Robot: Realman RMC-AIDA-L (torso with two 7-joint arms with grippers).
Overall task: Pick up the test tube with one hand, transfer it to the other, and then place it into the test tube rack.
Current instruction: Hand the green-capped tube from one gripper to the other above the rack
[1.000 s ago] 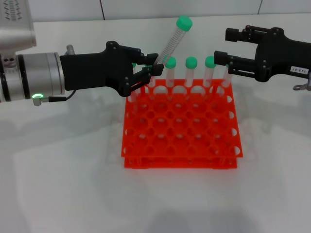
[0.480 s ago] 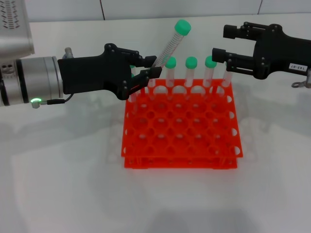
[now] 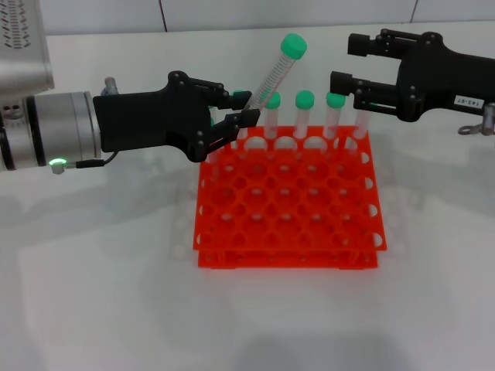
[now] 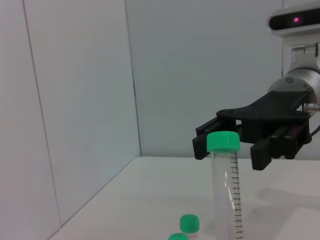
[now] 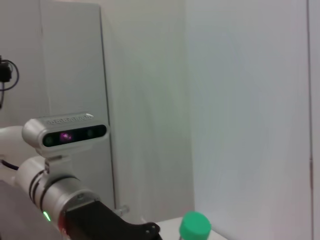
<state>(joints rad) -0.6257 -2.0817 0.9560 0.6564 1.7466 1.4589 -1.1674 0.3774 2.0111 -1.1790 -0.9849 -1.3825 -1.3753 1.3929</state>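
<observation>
My left gripper (image 3: 244, 117) is shut on the lower part of the test tube (image 3: 272, 76). The tube tilts up and to the right over the back left corner of the orange-red test tube rack (image 3: 288, 258). My right gripper (image 3: 346, 62), with the white label, is open at the height of the tube's upper end, a short way to its right and apart from it. The left wrist view has the test tube (image 4: 224, 190) in front, with the open right gripper (image 4: 230, 152) just behind its green cap. Only that green cap (image 5: 194, 225) and the left arm (image 5: 65, 197) show in the right wrist view.
Several capped tubes (image 3: 305, 116) stand upright in the rack's back row, below and between the two grippers. The rack sits on a white table (image 3: 100, 294). A pale wall runs behind.
My right gripper has moved left and slightly up, closer to the tube's cap. The left gripper has held the tilted tube almost still.
</observation>
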